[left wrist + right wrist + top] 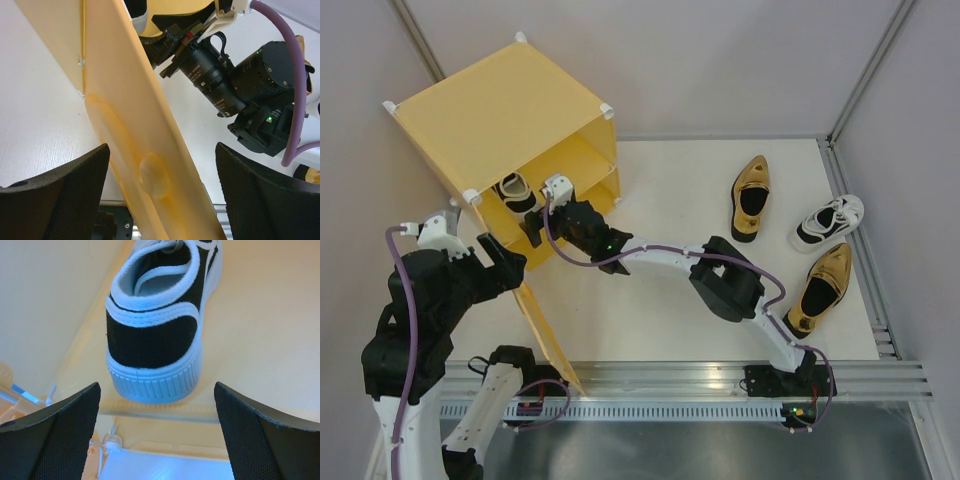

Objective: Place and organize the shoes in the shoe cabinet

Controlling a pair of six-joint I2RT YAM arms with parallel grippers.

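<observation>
Shoe cabinet (505,120): 1, big yellow plastic cube w/ smooth semi-translucent panels and white corner connectors (607,110). It stands at 10 o'clock on the white bench (660,320), mouth facing approx 4 o'clock. 1 inner shelf (575,160) splits it into 2 levels. 1 door (135,125) stands open toward 6 o'clock: thin yellow panel w/ a rounded embossed bump (155,175).

2 arms, black & white: L arm (415,320), R arm (720,275).
- L end effector (161,147): jaws wide, black textured pads (55,195) either side of the door panel. Can't tell if either pad touches it.
- R end effector (156,390): jaws wide, holding nothing, at the cabinet mouth just behind a sneaker's heel.

Shoes: 4 total.
- 2 sneakers, black & white canvas, laces, ribbed white rubber sole. 1 (155,330) sits upright on the inner shelf, heel toward the mouth. 1 (830,222) lies on the bench at 3 o'clock.
- 2 gold slip-ons, shiny, pointed, black insides, both on the bench. 1 (752,195) is at 9 o'clock of the loose sneaker, 1 (820,288) at 6 o'clock of it.
</observation>
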